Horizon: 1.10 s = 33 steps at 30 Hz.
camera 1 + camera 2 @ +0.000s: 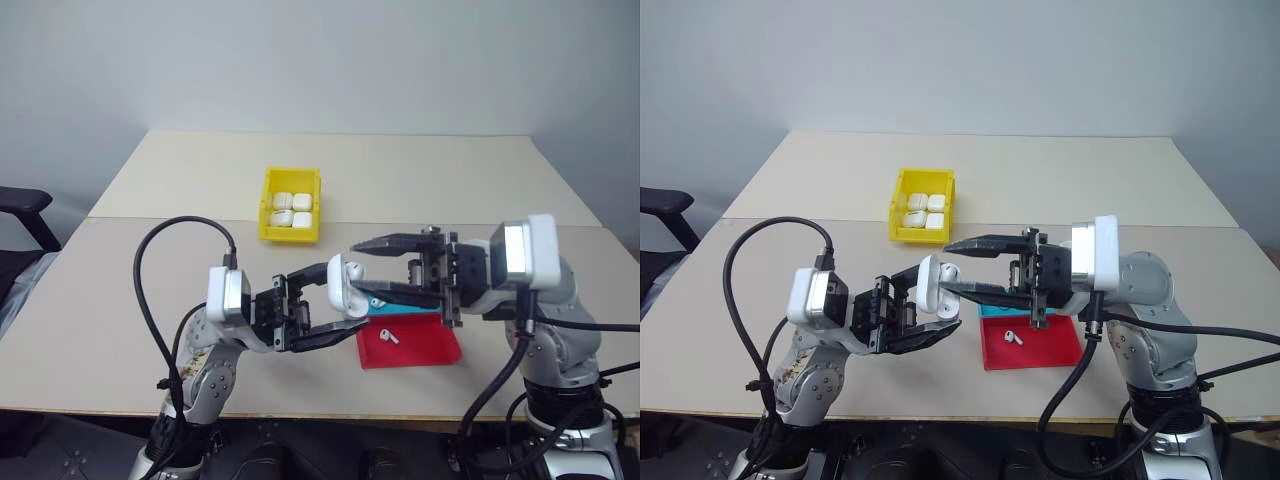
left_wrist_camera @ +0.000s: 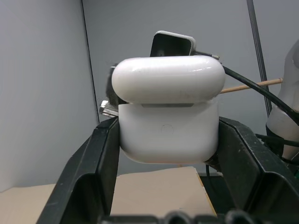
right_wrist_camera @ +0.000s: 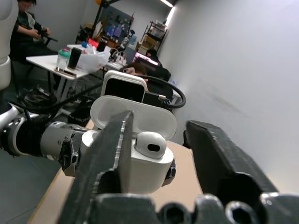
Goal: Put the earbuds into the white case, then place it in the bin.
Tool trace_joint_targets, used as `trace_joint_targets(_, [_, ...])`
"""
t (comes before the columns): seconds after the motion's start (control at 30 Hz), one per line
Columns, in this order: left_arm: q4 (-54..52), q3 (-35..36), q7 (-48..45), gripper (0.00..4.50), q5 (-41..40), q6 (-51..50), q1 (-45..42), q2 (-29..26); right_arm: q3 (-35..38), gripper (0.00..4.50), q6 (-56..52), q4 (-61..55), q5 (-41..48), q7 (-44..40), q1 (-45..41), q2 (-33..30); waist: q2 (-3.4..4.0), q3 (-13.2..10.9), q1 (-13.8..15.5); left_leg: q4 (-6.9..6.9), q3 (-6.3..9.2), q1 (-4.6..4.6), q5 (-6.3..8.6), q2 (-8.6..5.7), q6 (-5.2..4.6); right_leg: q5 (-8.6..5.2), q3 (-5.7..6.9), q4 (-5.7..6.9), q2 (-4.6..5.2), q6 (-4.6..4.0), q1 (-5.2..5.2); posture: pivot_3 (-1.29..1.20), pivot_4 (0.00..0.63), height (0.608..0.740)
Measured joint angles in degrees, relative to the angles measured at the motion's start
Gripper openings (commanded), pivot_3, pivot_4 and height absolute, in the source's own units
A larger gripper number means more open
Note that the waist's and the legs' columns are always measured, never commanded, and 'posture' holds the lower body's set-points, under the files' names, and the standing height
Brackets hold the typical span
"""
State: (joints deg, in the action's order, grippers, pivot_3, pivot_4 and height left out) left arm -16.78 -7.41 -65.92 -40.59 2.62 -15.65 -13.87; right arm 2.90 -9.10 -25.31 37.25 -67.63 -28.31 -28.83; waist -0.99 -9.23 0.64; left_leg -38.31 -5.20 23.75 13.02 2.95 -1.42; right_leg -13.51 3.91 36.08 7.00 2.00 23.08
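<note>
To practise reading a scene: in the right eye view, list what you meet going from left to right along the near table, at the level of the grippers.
Left gripper → white case → right gripper → loose earbud on the red tray.

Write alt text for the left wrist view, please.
The left claw grips the white case between its black fingers, with the lid wide open. Behind it is a grey wall.
</note>
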Motion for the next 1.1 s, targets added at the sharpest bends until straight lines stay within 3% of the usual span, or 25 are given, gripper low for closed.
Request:
trace_joint_targets(0.23, [0.9,0.1,-0.3,2.78,1.2,0.4,0.0,0.3,-0.2,2.25,1.2,0.8,0.1,-1.1,0.0,-1.7,0.00,0.0,0.0,0.00,-0.01,0.00,0.00,0.00,0.00,0.00,0.00,0.00,0.00,0.00,0.00,0.00,0.150,0.740])
trace_joint_targets(0.43, [8.8,4.6,-3.2,2.78,5.5,5.4,2.6,-5.3,2.4,2.25,-2.2,7.9,1.7,-5.9,-5.8,-13.6,0.01,0.0,-0.3,0.04,-0.07,-0.02,0.01,0.03,-0.01,-0.01,-0.02,0.00,0.00,-0.04,0.07,0.00,0.150,0.740])
trace_joint_targets(0.5, [11.1,5.8,-4.3,2.78,6.8,7.3,3.8,-6.3,1.5,2.25,-2.9,11.6,-1.7,-6.6,-9.5,-17.0,0.01,0.0,-0.3,0.07,-0.12,-0.01,0.01,0.03,-0.01,-0.02,0.03,-0.02,-0.01,-0.05,0.06,0.00,0.150,0.740])
trace_joint_targets(0.63, [13.7,7.2,-6.6,2.78,9.2,12.0,7.3,-8.6,-12.0,2.25,1.3,23.0,-20.9,-9.1,-17.2,-21.5,0.02,0.0,-0.8,0.07,-0.38,-0.01,0.01,0.04,-0.01,-0.03,-0.03,-0.02,0.01,-0.05,0.14,0.00,0.150,0.740])
trace_joint_targets(0.8, [14.4,8.3,-4.8,2.78,11.4,14.3,9.6,-8.7,-24.9,2.25,9.5,34.3,-36.5,-11.6,-24.3,-18.0,0.05,0.0,-1.2,0.10,-0.42,0.12,-0.01,0.04,0.02,-0.02,-0.04,0.00,0.02,-0.05,0.27,0.00,0.150,0.740])
trace_joint_targets(1.1, [11.3,8.4,0.5,2.78,12.0,14.1,14.0,-8.1,-35.2,2.25,31.0,51.8,-49.1,-16.9,-34.5,-10.8,0.07,0.0,-1.3,0.08,-0.50,0.07,-0.03,0.06,0.05,-0.02,-0.01,0.05,0.06,-0.04,0.24,0.00,0.150,0.740])
